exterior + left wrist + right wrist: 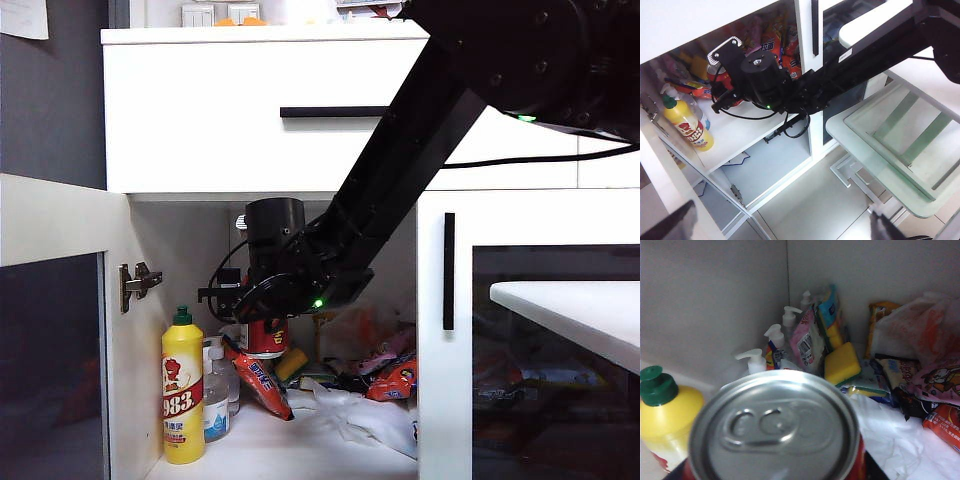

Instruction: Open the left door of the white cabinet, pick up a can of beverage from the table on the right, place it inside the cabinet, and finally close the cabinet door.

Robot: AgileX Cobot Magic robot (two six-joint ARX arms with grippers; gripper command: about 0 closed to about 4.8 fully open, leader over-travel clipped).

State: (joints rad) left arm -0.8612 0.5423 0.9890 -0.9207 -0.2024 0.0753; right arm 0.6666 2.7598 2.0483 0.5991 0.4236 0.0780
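The right gripper grips the red beverage can inside the white cabinet, above the cluttered shelf. The left door stands open. The left gripper hovers outside, jaws spread wide, empty.

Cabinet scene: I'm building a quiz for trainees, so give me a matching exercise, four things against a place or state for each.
Things:
1. left door
2. can of beverage
3. yellow bottle
4. left gripper

Places or states:
A. open, holding nothing, outside the cabinet
B. upright on the shelf beside the hinge
C. swung open
D. held in the right gripper inside the white cabinet

Pairs: 1-C, 2-D, 3-B, 4-A
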